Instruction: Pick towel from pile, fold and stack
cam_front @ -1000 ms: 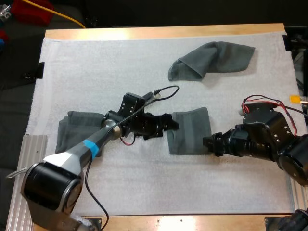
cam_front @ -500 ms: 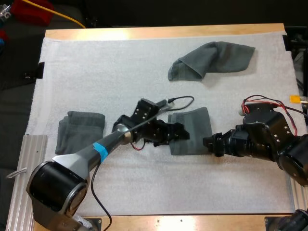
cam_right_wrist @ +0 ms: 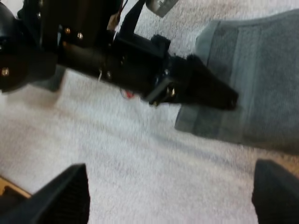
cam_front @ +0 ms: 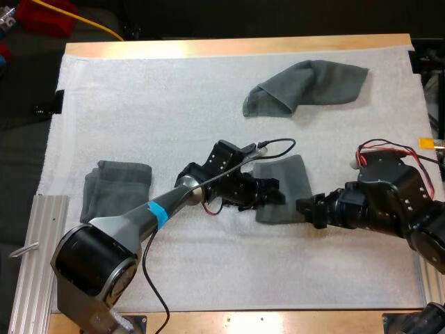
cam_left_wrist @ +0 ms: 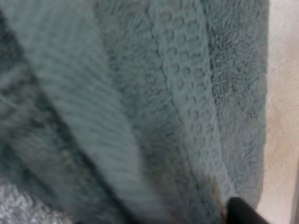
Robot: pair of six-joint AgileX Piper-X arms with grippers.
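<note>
A flat folded dark grey-green towel (cam_front: 288,182) lies on the white mat (cam_front: 174,104) right of centre. My left gripper (cam_front: 275,194) is down on its left edge, and the left wrist view looks closely at the towel's ribbed cloth (cam_left_wrist: 140,93). My right gripper (cam_front: 306,209) hovers just off the towel's near right corner, open, with only bare mat between its fingers (cam_right_wrist: 70,191). In the right wrist view the left gripper (cam_right_wrist: 224,99) rests on the towel's (cam_right_wrist: 266,79) edge. A crumpled towel (cam_front: 306,87) lies at the far side.
A folded stack of towels (cam_front: 115,191) sits at the mat's left side. A metal rail (cam_front: 31,257) runs along the table's near left edge. A black cable loops over the left arm near the folded towel.
My left arm has moved a little right, further onto the middle towel's left edge. The towel has slid slightly right. My right gripper has barely moved.
</note>
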